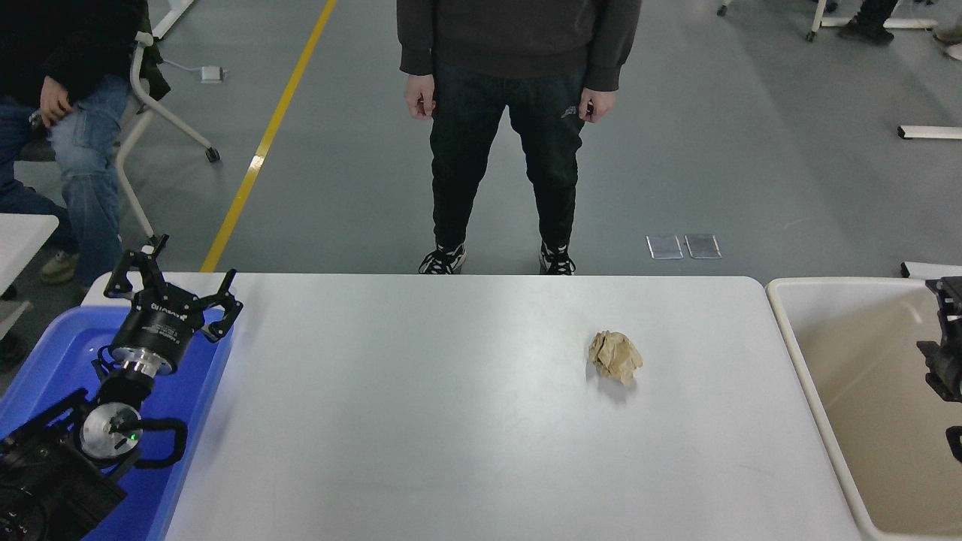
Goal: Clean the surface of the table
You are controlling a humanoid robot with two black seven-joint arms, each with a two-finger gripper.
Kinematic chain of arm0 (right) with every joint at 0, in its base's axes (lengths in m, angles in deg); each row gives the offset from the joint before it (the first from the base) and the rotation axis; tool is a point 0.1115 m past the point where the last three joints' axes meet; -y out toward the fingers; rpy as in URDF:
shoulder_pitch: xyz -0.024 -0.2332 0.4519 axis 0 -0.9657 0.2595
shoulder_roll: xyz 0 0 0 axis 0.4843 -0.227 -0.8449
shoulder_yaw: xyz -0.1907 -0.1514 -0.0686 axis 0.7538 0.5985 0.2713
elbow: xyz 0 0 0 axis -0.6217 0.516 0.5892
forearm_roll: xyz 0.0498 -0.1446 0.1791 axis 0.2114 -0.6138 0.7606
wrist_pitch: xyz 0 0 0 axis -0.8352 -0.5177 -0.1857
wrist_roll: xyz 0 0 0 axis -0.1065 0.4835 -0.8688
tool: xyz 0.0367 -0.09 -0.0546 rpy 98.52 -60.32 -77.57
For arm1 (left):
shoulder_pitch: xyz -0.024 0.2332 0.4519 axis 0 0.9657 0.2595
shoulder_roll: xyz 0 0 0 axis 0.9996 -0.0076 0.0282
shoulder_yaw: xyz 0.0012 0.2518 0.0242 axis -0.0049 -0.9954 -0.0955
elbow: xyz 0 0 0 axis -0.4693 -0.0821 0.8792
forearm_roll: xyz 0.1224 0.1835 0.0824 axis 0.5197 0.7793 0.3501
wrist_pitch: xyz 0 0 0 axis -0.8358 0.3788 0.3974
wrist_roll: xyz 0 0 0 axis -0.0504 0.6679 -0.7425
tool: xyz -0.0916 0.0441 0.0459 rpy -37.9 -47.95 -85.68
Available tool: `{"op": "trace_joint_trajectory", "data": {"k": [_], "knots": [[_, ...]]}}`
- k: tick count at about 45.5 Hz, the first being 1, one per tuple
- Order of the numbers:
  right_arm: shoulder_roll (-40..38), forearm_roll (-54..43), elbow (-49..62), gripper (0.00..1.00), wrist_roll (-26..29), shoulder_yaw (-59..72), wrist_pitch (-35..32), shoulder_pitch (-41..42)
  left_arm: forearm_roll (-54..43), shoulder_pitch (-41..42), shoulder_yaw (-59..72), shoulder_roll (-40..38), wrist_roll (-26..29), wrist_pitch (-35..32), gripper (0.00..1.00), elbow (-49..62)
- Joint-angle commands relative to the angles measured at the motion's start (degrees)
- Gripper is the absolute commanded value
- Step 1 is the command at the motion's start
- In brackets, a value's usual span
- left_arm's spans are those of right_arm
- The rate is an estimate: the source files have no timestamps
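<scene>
I see the table (451, 421) central, a paper wad (615, 358) on it. Left gripper (171, 288), fingers spread, hangs over the blue bin (52, 353) left of it. Right gripper (945, 353) over the beige bin (842, 391) right of it: I cannot tell its state.

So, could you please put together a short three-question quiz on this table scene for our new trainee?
1. True or false: the crumpled paper ball lies inside the beige bin.
2. Over which bin is the left gripper parked: A blue, B beige?
3. Fill in: the paper ball rests on the white ____.

Key: 1 false, it lies on the table; 2 A, the blue bin; 3 table.
</scene>
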Motion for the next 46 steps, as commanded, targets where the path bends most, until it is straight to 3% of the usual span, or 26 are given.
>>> {"op": "trace_joint_trajectory", "data": {"k": [1, 24, 46], "knots": [[4.47, -0.35, -14.65, 1.0, -0.24, -16.75, -4.15, -8.29, 0.01, 0.01, 0.0, 0.0, 0.0, 0.0, 1.0, 0.01], [16.96, -7.03, -12.99, 1.0, -7.0, -18.6, -3.81, -8.12, 0.01, 0.01, 0.0, 0.0, 0.0, 0.09, 1.0, 0.01], [17.66, -6.86, -9.3, 1.0, -9.21, -16.94, -2.66, -5.93, 0.01, 0.01, 0.0, 0.0, 0.0, 0.09, 1.0, 0.01]]}}
